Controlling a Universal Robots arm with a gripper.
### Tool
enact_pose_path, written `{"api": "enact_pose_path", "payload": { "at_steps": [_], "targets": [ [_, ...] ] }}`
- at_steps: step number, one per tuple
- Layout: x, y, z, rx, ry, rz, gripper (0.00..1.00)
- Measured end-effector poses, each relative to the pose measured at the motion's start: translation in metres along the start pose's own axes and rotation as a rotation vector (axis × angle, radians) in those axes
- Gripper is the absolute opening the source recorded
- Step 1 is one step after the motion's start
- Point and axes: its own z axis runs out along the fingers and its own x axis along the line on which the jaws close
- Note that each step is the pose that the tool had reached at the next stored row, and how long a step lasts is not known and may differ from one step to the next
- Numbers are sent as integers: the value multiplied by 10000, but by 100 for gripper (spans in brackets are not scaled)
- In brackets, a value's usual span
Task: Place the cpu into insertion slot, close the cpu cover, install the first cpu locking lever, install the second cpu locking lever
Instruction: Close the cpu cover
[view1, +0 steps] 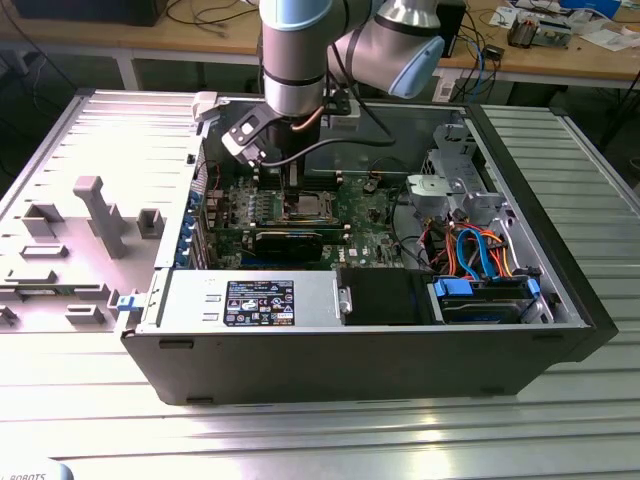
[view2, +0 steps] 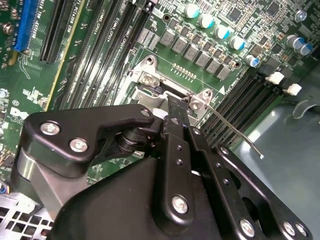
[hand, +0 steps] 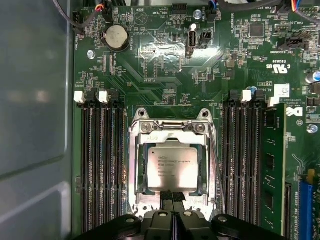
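Note:
The cpu (hand: 172, 167), silver-grey topped, lies flat in the insertion slot (hand: 172, 131) between the memory slots. The cpu cover (hand: 137, 165), a dull-silver frame, lies down around it. My gripper (hand: 173, 196) is shut, its two black fingertips pressed together at the cover's edge beside the chip. In the second wrist view a black finger (view2: 176, 117) reaches down to the slot (view2: 150, 80), and a thin wire locking lever (view2: 235, 132) sticks out loose from the slot's corner. In the exterior view the gripper (view1: 291, 186) stands straight above the slot (view1: 312, 208) inside the open computer case.
Long black memory slots (hand: 102, 165) flank the slot on both sides. A black expansion card (view1: 290, 242) lies in front of it, with a power supply (view1: 250, 300) along the near side of the case and drive cables (view1: 475, 250) toward the exterior view's right. Grey fixtures (view1: 95, 215) stand on the table at its left.

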Motion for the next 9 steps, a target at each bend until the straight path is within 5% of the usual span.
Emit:
{"api": "enact_pose_path", "payload": {
  "at_steps": [4, 9],
  "targets": [
    [-2, -1, 61, 1, 16, -16, 11],
    [-2, 0, 66, 3, 15, -17, 11]
  ]
}}
